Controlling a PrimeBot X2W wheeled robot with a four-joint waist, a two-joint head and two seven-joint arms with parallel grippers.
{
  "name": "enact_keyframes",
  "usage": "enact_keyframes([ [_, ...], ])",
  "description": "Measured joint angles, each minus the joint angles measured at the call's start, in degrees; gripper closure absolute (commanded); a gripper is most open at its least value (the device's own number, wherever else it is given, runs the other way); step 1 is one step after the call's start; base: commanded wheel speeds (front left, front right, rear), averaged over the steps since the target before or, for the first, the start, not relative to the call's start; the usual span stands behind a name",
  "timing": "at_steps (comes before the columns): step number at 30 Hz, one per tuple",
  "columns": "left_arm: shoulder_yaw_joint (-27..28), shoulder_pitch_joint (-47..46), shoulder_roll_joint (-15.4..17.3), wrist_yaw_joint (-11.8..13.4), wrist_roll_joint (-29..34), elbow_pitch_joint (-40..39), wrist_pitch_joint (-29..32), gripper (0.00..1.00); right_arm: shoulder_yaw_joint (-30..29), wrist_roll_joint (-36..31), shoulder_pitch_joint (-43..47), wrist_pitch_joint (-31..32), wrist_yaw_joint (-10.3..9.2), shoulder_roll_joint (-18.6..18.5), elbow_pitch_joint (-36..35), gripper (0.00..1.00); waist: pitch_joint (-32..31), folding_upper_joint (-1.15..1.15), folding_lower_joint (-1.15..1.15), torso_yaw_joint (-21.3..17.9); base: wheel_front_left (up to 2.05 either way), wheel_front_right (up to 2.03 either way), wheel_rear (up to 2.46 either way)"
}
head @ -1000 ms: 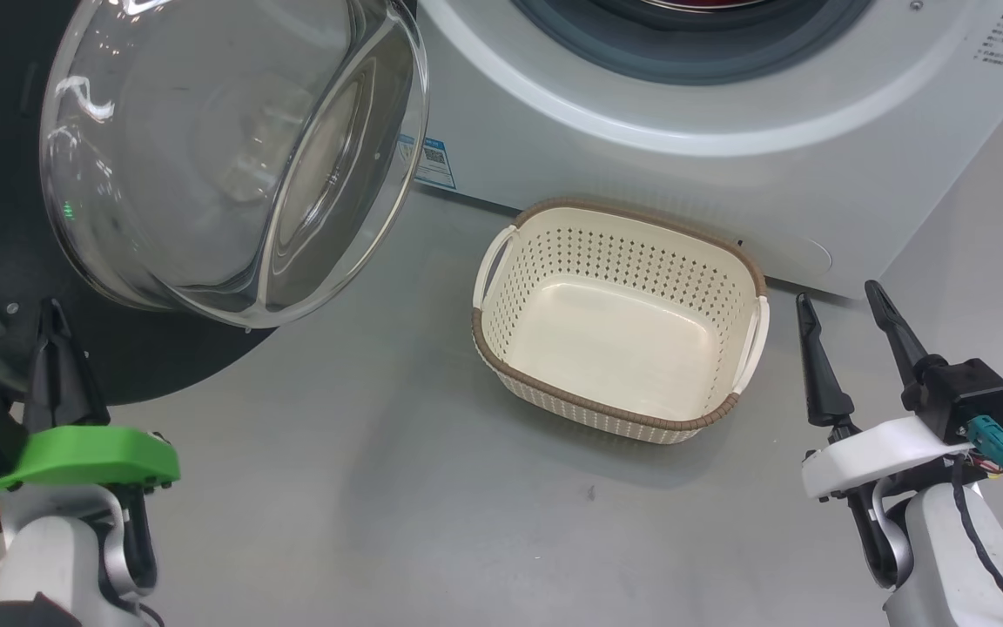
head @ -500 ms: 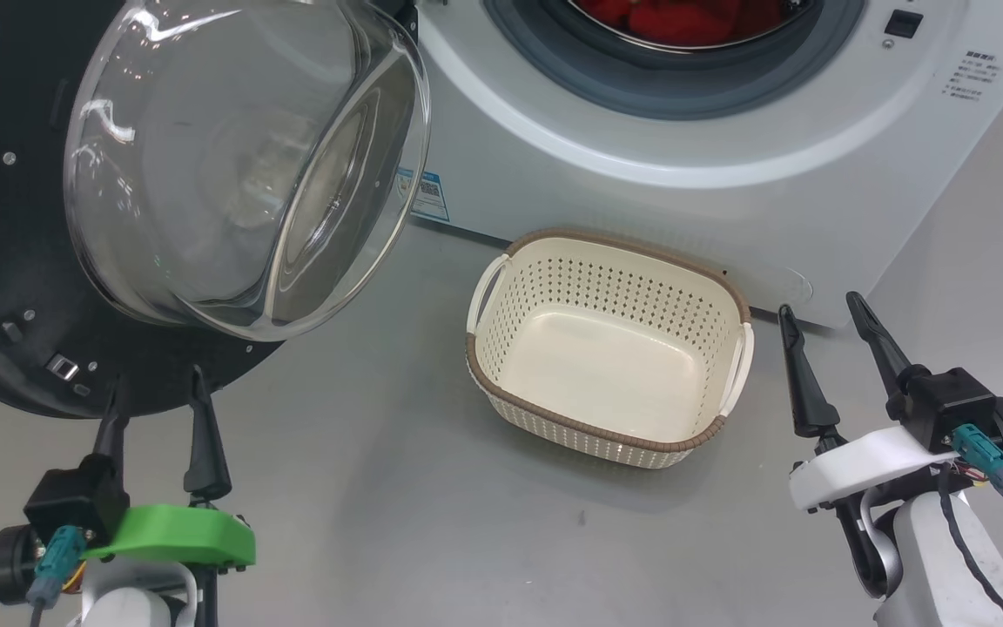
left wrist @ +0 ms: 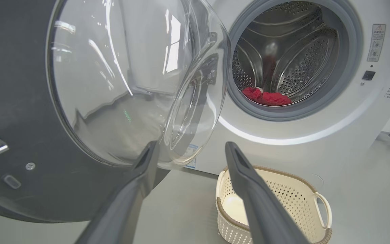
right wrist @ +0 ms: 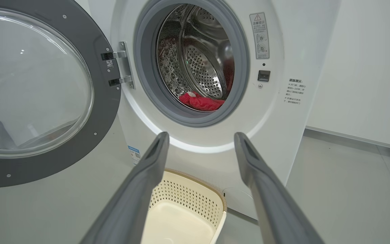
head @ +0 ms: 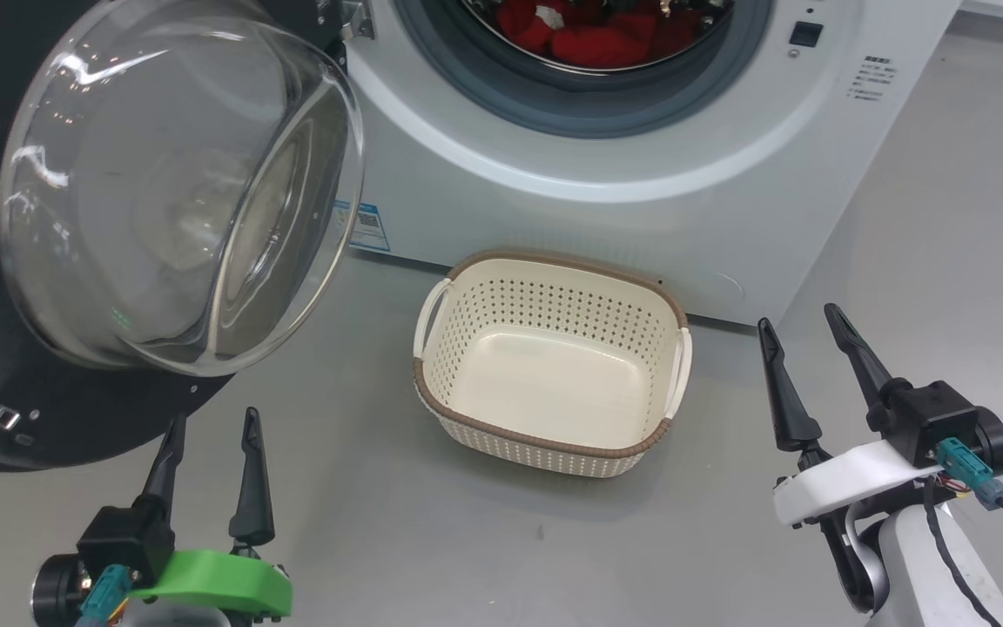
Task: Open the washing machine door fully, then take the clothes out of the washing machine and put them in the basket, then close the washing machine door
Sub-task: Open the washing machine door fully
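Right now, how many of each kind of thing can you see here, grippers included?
Washing machine: 1
Washing machine door, swung open: 1
Red clothes in the drum: 1
Empty basket: 1
Grippers, left gripper and right gripper, both open: 2
Total: 6

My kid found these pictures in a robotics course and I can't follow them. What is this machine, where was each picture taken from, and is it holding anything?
It is a wheeled robot with two arms. One picture looks down from its head, the others along each arm's pincer. The left pincer and right pincer are both open and empty. On the grey floor stands an empty cream perforated basket with a brown rim, before a white front-loading washing machine. Its round black-rimmed glass door is swung open. Red clothes lie in the steel drum.
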Motion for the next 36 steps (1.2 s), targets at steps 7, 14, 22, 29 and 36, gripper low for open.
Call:
enact_keyframes([
  [7, -1.7, 0.6, 0.0, -1.0, 0.1, -1.2, 0.0, 0.00, 1.2, 1.0, 0.9, 0.0, 0.00, 0.2, -0.8, 0.00, -0.6, 0.00, 0.00, -4.3, 0.00, 0.00, 0.00],
  [14, -2.3, 1.0, 0.0, -1.3, 0.2, -1.7, 0.0, 0.00, 2.2, 1.6, 2.2, 0.0, 0.00, 0.3, -1.2, 0.00, -0.9, 0.00, 0.00, -9.1, 0.00, 0.00, 0.00],
  [22, -2.8, 1.1, 0.1, -1.5, 0.6, -2.0, 0.0, 0.00, 2.9, 3.3, 2.3, 0.0, -0.05, 0.4, -2.7, 0.00, -0.9, 0.00, 0.00, -14.3, 0.00, 0.00, 0.00],
  [29, -3.2, 1.1, 0.1, -1.5, 1.1, -1.9, 0.0, 0.00, 2.9, 3.5, 3.9, 0.0, -0.67, 0.4, -3.7, 0.00, -1.1, 0.00, 0.00, -17.6, 0.00, 0.00, 0.00],
  [36, -4.1, 1.2, 0.2, -1.5, 1.7, -1.6, 0.3, 0.00, 2.8, 3.7, 5.4, 0.0, -1.62, 0.5, -4.4, 0.00, -1.9, 0.00, 0.00, -19.4, 0.00, 0.00, 0.00],
])
